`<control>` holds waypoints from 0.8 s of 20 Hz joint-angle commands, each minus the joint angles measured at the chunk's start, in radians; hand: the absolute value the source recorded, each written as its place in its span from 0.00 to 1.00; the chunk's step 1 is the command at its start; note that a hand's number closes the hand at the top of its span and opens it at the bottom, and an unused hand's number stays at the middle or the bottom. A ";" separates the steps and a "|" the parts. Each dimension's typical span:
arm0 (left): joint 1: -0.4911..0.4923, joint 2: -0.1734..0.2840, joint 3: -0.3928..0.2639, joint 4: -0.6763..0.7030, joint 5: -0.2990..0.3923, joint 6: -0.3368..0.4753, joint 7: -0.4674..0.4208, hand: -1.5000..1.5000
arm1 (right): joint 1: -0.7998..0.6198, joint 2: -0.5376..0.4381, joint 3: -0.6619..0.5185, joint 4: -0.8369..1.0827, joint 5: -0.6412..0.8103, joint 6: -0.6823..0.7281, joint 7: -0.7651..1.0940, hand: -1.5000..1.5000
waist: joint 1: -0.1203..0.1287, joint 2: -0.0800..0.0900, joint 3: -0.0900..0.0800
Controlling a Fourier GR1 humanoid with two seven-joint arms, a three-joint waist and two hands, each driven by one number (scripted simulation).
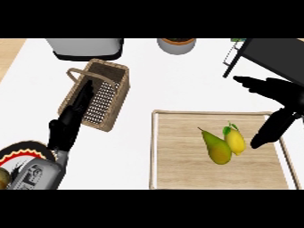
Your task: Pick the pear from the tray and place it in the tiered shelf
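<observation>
The left hand [75, 113] overlaps the wicker basket [104, 95], covering part of its interior. Right of the basket, the tiered shelf [279, 55] runs off the right edge; its levels cannot be told. The pear [216, 146] hides part of the lemon [236, 140]. Beyond the basket, a grey appliance [88, 48] and a bowl [177, 44] are cropped at the upper band. The right hand's [282, 104] palm passes out at the right edge.

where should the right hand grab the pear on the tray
Grip the pear round its wide lower body, coming from above and its open left side. It lies flat on the tray with its narrow neck pointing up-left, and the lemon touches its right side, so that flank looks crowded. The right hand hovers open nearby.
</observation>
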 commanded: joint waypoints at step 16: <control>0.017 -0.068 0.086 -0.075 -0.097 -0.056 0.092 0.50 | 0.072 0.208 -0.023 -0.255 0.184 0.020 0.292 0.00 | 0.001 0.002 0.001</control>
